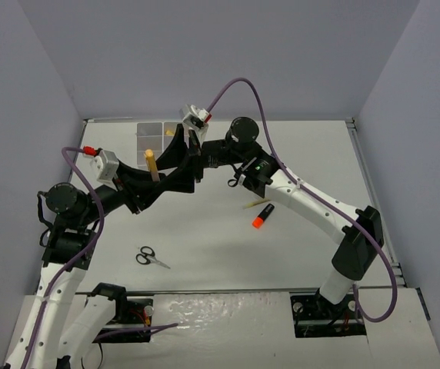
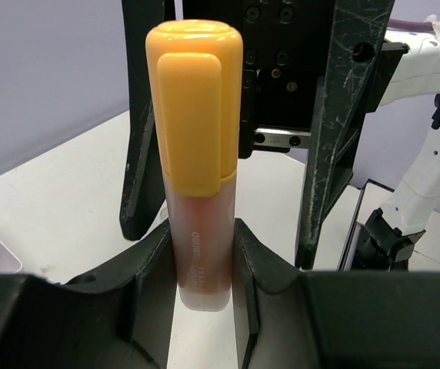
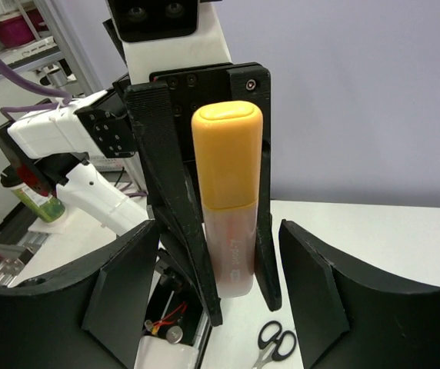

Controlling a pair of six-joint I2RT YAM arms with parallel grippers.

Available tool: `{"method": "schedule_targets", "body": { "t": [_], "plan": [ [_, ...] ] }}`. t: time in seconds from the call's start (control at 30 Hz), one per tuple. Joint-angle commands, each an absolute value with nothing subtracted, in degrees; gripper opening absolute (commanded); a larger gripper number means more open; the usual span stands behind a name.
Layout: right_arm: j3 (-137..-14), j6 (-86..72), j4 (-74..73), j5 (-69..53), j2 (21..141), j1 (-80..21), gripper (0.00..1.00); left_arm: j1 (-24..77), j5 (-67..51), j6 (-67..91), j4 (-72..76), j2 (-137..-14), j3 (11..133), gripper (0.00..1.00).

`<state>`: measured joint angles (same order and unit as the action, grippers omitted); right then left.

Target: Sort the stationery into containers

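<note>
Left of centre in the overhead view: left pincer [image 2: 202, 261] clamped on upright yellow marker [image 1: 151, 164]; right pincer [image 3: 218, 238] spread open, flanking without touching.

1. The left arm [image 1: 89, 204] and right arm [image 1: 312, 204] meet just beside the containers [image 1: 149, 137], crowding their near-right side.
2. The right gripper [image 3: 218, 231] flanks the yellow marker [image 3: 226, 192], with a gap on each side.
3. Bare table [image 1: 205, 238] lies between the scissors [image 1: 149, 257] and the orange marker [image 1: 263, 215].

Scissors [image 1: 151, 257] lie near-left on the table [image 1: 205, 238], a marker [image 1: 263, 215] to their right, containers [image 1: 149, 134] far behind.
</note>
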<state>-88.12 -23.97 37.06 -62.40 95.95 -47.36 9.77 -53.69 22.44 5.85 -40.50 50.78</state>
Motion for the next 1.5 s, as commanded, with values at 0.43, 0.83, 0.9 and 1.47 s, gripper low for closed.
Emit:
{"method": "schedule_targets", "body": {
  "t": [0.43,0.83,0.9,1.47],
  "plan": [
    [-102.8,-21.69,35.66,-61.01,96.21,-46.15,0.63,9.41,-54.14,20.38,8.08,-39.65,52.92,0.0],
    [-104.41,-25.64,39.35,-60.99,99.74,-47.88,0.56,9.4,-54.14,19.86,7.99,-39.9,53.34,0.0],
    [-104.33,-25.84,39.77,-61.0,99.82,-47.97,0.54,9.43,-54.14,19.86,7.85,-39.84,53.35,0.0],
    [-92.79,-26.67,44.33,-62.39,98.36,-49.22,0.0,9.0,-53.16,21.19,13.94,-40.27,56.83,0.0]
  ]
}}
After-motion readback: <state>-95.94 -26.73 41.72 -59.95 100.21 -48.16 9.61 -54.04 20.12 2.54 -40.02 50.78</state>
